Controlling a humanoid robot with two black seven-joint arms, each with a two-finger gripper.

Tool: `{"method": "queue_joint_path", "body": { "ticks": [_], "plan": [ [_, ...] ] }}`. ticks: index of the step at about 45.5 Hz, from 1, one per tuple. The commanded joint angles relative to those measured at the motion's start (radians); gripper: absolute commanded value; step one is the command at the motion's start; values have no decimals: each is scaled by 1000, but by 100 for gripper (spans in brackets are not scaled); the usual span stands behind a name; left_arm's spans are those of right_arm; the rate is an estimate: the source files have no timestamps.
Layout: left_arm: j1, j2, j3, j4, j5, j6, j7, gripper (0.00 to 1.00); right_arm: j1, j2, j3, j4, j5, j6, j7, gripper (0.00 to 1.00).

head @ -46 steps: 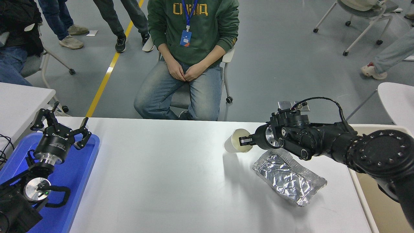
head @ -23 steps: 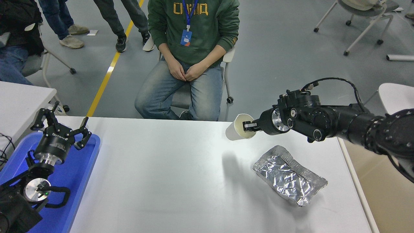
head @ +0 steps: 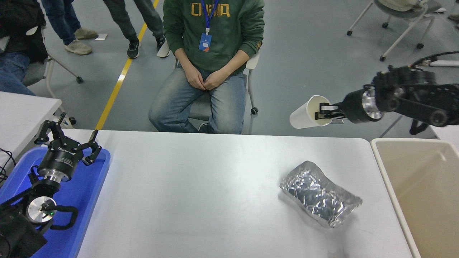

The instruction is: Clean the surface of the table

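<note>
Where the blue tray (head: pixel 84 200) sits at the far left of the white worktop (head: pixel 200 193), the left gripper (head: pixel 66 143) is parked above it with its jaws spread apart and nothing between them, its arm coming in from the lower left corner. Beside the tray, the worktop runs wide and smooth across the middle of the view, from the tray's edge to the beige bin (head: pixel 423 193) at the right. A person in a green sweatshirt (head: pixel 213 32) and jeans sits on a chair beyond the far edge, hands clasped in the lap. Toward the right half of the worktop lies a crumpled foil container (head: pixel 319 193), tilted at an angle and resting on the white surface, near the bin but apart from it. Above and beyond the far right corner, the right gripper (head: pixel 324 113) reaches in from the right edge, held in the air, its jaws closed on the rim of a white paper cup (head: pixel 304 116). One finger is inside the mouth. The cup lies on its side with its open mouth toward the gripper, clear of the worktop and left of the bin.
</note>
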Motion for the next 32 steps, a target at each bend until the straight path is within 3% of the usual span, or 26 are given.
{"method": "queue_joint_path", "body": {
  "ticks": [1,12,32],
  "plan": [
    [0,0,0,0,0,0,0,100,102,-193,-2,124,-10,68,1,0],
    [0,0,0,0,0,0,0,100,161,-283,0,172,-59,114,1,0],
    [0,0,0,0,0,0,0,100,148,-299,-8,146,-69,119,1,0]
  ]
}}
